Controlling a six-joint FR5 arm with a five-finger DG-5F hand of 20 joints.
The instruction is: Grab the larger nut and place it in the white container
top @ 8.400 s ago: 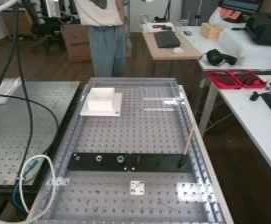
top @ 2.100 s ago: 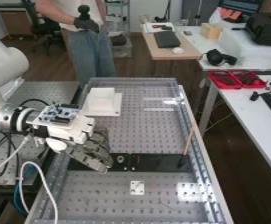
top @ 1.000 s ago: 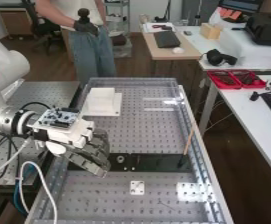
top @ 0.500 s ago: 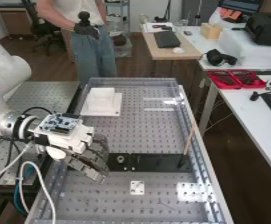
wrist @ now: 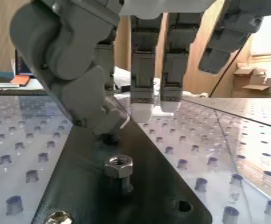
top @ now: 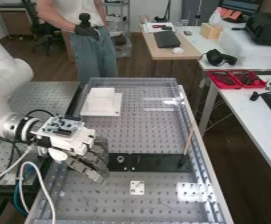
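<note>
The hand [top: 87, 159] is over the bar's left part in the high view, its fingers pointing down toward the near side. In the wrist view the hand [wrist: 143, 65] is open, fingers hanging nearly straight, with the thumb across from them and its tip low over the bar. The smaller nut [wrist: 119, 167] stands on a post just in front of the thumb tip. The larger nut is hidden behind the hand and thumb. To the hand's right stands the bearing [top: 120, 159]. Farther up the bench sits the white container [top: 102, 100].
The flat black bar [top: 155, 162] crosses the perforated bench, with a thin stick [top: 189, 142] leaning up at its right part. A small white plate [top: 137, 188] lies on the near side. Cables [top: 44, 181] hang by the bench's left edge.
The hand came in from the left over the bar, where all three parts showed earlier. Over the last two seconds it shifted slightly toward the bench's near end.
</note>
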